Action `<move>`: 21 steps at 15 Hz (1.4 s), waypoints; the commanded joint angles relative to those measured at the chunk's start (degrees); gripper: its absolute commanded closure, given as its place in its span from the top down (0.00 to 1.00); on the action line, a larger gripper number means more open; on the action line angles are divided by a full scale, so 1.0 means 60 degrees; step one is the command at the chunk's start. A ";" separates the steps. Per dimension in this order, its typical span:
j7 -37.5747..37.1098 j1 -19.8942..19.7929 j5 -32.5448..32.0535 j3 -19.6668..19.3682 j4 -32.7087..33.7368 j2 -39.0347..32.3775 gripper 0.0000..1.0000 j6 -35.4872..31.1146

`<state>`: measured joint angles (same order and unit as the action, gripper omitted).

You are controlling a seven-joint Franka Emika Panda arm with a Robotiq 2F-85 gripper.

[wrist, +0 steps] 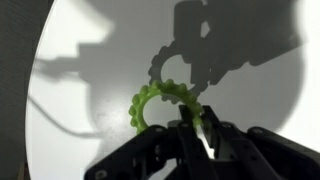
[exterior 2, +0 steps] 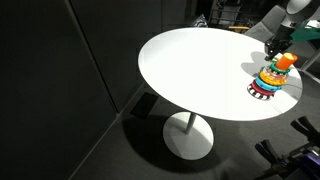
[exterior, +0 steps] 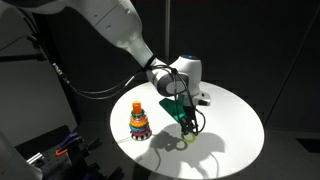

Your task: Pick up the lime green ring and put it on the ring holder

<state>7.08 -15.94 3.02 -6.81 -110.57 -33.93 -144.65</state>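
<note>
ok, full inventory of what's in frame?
round white pedestal table: one, white, middle of the scene.
cone-shaped striped ring stacker with orange top: one, multicoloured, upright on the table.
lime green bumpy-edged ring: one, lime green, pinched at its rim, apparently lifted off the table beside the stacker.
white robot arm: one, white, reaching over the table.
jaws: one pair, dark, shut on the ring.
</note>
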 commanded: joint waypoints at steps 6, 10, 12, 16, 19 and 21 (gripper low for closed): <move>0.0153 0.0766 -0.0564 0.0098 -0.1023 0.2374 0.06 0.1738; 0.0011 0.1313 -0.0582 0.0292 -0.1360 0.3110 0.06 0.2217; 0.0006 0.1554 -0.0583 0.0412 -0.1566 0.3449 0.06 0.2408; 0.0099 0.1929 -0.0573 0.0655 -0.2124 0.4210 0.06 0.2760; 0.0192 0.2098 -0.0540 0.0778 -0.2491 0.4712 0.06 0.2943; 0.0219 0.2170 -0.0530 0.0830 -0.2706 0.5014 0.06 0.3048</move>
<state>7.22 -3.22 0.40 -2.16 -123.92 -7.99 -127.80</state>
